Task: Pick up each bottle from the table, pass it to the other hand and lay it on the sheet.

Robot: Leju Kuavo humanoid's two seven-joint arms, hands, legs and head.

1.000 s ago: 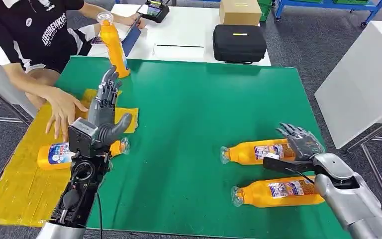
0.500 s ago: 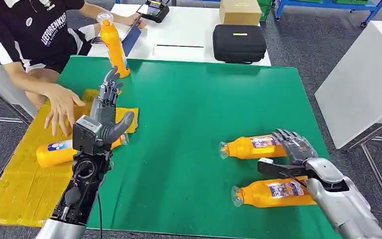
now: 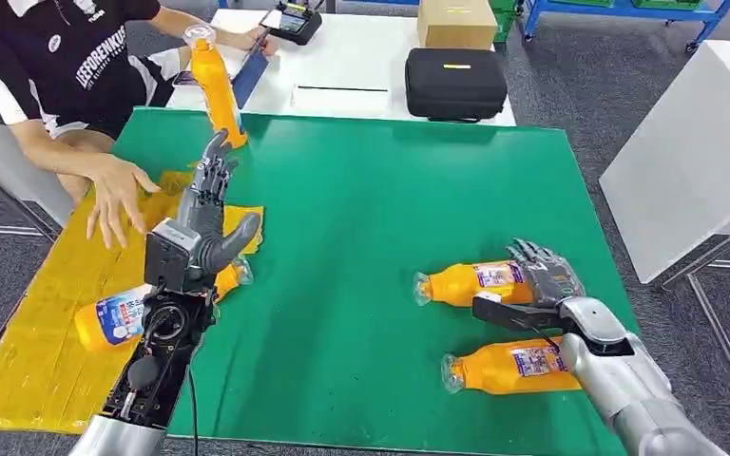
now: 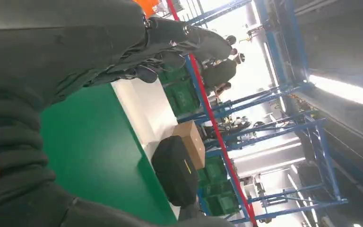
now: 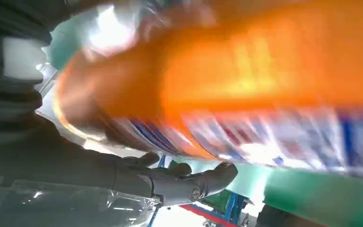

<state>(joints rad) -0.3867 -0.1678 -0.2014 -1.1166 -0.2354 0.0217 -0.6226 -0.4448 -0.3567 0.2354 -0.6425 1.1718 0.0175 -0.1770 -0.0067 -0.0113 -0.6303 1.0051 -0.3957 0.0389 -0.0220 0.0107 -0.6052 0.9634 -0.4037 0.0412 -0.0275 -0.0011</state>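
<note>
Reaching over the far bottle [image 3: 470,281] on the green table [image 3: 361,190], right robot hand [image 3: 544,275] has fingers draped on its base end, grip not closed yet — long axis runs left-right, cap toward left robot hand [image 3: 207,214], released, by the yellow sheet [image 3: 28,361].

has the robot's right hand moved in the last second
Yes. The right hand has slid along the green mat toward the cap end of the farther lying bottle, and now sits over its base.
</note>
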